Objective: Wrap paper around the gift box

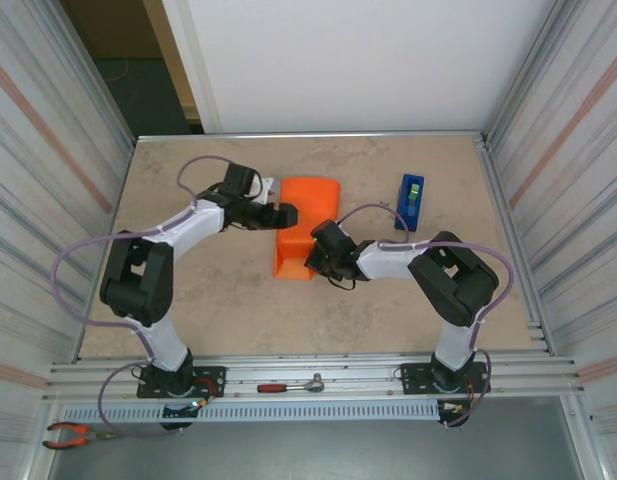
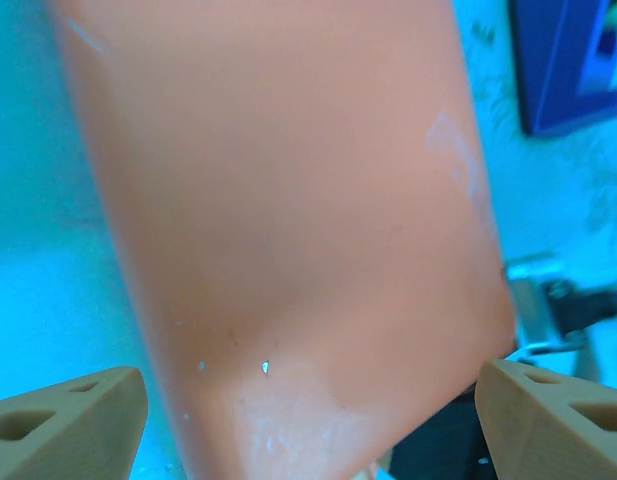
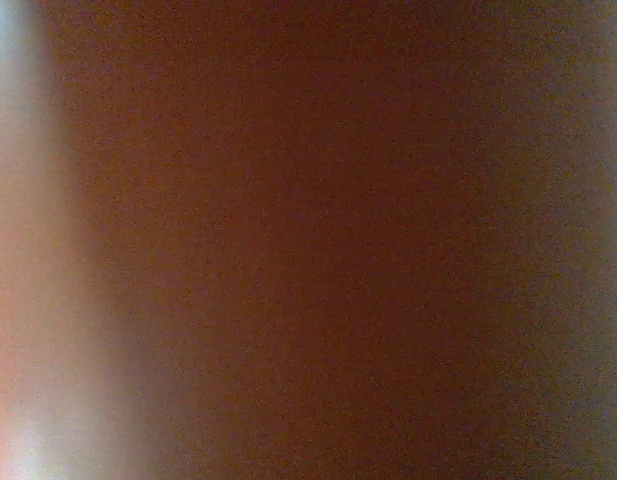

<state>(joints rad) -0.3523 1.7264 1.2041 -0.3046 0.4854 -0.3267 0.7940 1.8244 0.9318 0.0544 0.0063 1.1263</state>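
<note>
The orange paper (image 1: 310, 200) lies folded in a hump at the middle of the table; the gift box is hidden. My left gripper (image 1: 278, 213) stands open at the paper's left edge. In the left wrist view the paper (image 2: 288, 200) rises between the two tan fingertips (image 2: 68, 420), which sit wide apart, and my left gripper (image 2: 308, 425) grips nothing. My right gripper (image 1: 316, 258) is shut and rests against the paper's near right part. The right wrist view is a dark red-brown blur of paper (image 3: 308, 240) right up against the lens.
A blue tape dispenser (image 1: 411, 201) stands right of the paper, also at the upper right of the left wrist view (image 2: 568, 60). A red-handled tool (image 1: 288, 385) lies on the front rail, pliers (image 1: 73, 433) at the bottom left. Striped curtains flank the table.
</note>
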